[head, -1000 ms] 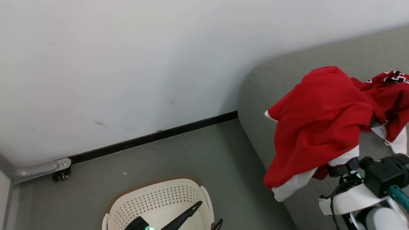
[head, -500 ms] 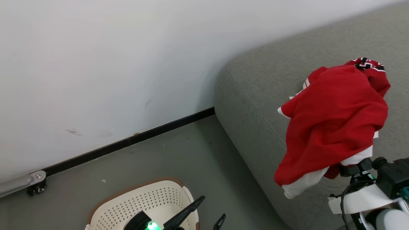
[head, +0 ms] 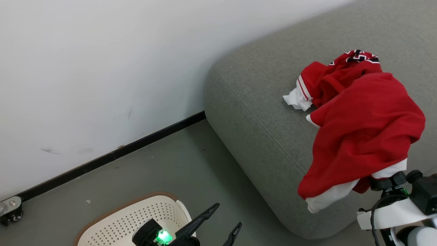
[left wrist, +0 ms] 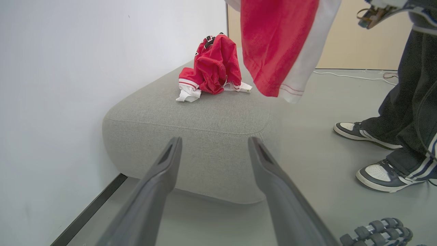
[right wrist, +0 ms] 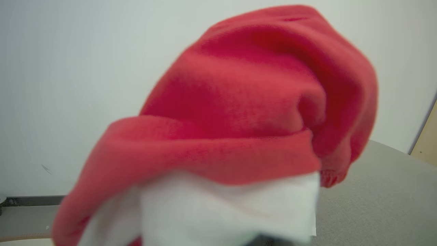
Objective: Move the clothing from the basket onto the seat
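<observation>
Head view: red garment (head: 362, 126) hung limp from clenched right gripper (head: 384, 182); judged soft, light, best pinched mid-fold. Left gripper (head: 227, 216) gaped empty

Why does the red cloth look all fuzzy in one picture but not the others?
Right wrist view: the red soft-fabric garment with white trim sits very close to the lens, so it is blurred. Head view: it looks sharp. Left wrist view: the long dark fingers up close look soft.

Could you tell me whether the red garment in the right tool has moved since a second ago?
Yes. Against the seat, the held red garment has shifted rightward, past the crumpled garment lying there.
</observation>
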### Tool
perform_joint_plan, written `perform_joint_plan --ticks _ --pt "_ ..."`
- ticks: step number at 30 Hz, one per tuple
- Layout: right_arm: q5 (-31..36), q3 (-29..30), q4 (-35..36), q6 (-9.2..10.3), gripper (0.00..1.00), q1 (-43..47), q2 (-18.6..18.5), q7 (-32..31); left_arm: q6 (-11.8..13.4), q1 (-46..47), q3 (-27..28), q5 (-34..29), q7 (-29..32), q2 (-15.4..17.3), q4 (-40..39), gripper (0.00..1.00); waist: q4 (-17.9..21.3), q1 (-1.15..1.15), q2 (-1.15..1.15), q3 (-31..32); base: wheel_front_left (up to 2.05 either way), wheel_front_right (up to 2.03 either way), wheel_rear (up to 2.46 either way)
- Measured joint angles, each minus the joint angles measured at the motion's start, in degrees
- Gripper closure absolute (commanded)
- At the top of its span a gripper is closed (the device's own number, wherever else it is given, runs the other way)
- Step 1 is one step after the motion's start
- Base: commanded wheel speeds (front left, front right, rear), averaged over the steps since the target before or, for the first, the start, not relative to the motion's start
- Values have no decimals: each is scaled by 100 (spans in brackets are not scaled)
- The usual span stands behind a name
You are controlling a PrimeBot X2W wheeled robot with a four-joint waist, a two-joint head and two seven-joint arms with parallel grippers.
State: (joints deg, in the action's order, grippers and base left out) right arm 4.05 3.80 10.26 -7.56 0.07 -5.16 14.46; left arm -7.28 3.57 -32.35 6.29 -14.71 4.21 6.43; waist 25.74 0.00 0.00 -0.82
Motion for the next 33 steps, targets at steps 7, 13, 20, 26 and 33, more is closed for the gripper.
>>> perform_joint_plan --ticks 7,13,20,26,33 --pt "-55 115 -12 0 100 2 58 0 0 85 8 -29 1 -2 9 0 203 0 0 -73 0 0 0" --pt "-63 287 -96 0 100 4 129 0 0 85 8 -34 1 -1 10 0 329 0 0 -133 0 0 0" --pt "-233 570 -423 0 100 154 190 -1 0 85 -13 -47 0 27 32 0 434 0 0 -222 0 0 0" --pt "-501 758 -646 0 100 127 235 -1 -1 81 -114 -135 1 144 97 0 488 0 0 -350 0 0 0" --pt "-804 854 -842 0 100 -345 229 -1 -1 76 -201 -169 1 327 116 0 531 0 0 -536 0 0 0"
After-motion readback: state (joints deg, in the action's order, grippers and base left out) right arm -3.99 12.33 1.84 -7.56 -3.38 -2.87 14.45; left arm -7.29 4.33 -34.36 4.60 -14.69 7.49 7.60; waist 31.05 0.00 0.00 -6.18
